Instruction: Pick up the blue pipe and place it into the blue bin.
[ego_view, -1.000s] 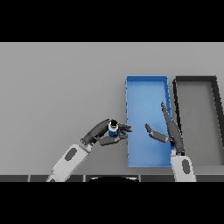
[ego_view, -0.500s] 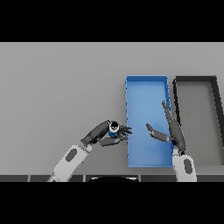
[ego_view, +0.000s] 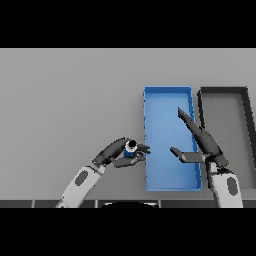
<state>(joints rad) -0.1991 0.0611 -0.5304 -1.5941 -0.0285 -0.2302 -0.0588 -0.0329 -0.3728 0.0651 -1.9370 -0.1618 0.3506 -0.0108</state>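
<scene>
Pipe grabbed, not binned yet: our left hand (ego_view: 116, 154) has fingers curled round the blue pipe (ego_view: 130, 147), just left of the blue bin (ego_view: 148, 102) wall. Right hand (ego_view: 202, 141) fingers straight, turning over bin. Left: hold still for right hand to take pipe.

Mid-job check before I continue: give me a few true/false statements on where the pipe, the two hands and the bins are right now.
1. The left hand has its fingers curled round the blue pipe. True.
2. The pipe already lies inside the blue bin. False: it is held just left of the bin's left wall, over the grey table.
3. The right hand is over the blue bin with straight fingers, holding nothing. True.
4. The dark bin stands to the left of the blue bin. False: it stands on its right.
5. The blue bin holds several objects. False: nothing lies in it.
</scene>
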